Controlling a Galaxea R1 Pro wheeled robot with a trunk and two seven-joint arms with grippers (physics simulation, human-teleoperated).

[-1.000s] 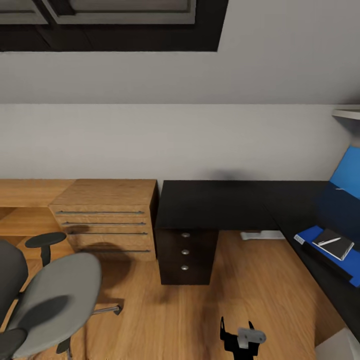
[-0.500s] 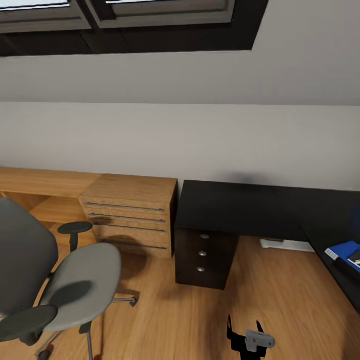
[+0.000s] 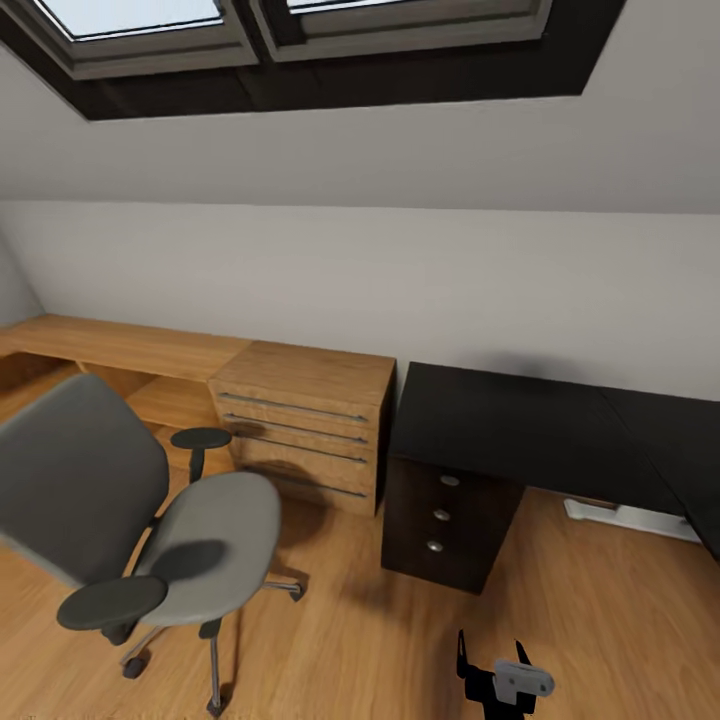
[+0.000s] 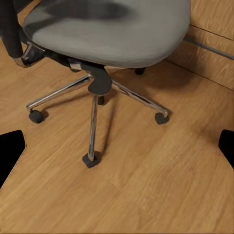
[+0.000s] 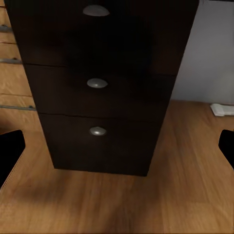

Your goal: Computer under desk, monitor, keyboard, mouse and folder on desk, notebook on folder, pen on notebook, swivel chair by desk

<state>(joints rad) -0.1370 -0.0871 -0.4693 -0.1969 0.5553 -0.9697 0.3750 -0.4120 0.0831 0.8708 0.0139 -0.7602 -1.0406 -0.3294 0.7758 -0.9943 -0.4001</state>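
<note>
The swivel chair [image 3: 205, 545], grey with black armrests, stands on the wood floor at the left, apart from the desk. Its seat [image 4: 112, 29] and chrome star base fill the area ahead of my open left gripper [image 4: 117, 148], which holds nothing. The desk [image 3: 520, 425] has a black top and a black drawer unit [image 3: 445, 520] at centre right. My right gripper [image 3: 492, 655] hangs low in front of that drawer unit [image 5: 131, 63], open and empty [image 5: 117, 146]. The computer, monitor, keyboard, mouse, folder, notebook and pen are out of view.
A light wooden drawer cabinet [image 3: 305, 425] adjoins the desk's left end, with a long wooden counter [image 3: 120, 345] running further left. The desk's white foot [image 3: 630, 520] rests on the floor at right. Skylights [image 3: 300, 30] sit in the sloped ceiling.
The camera has swung left. The chair now shows more fully, and the blue folder with the notebook on it has slipped past the right edge. Nothing itself has moved.
</note>
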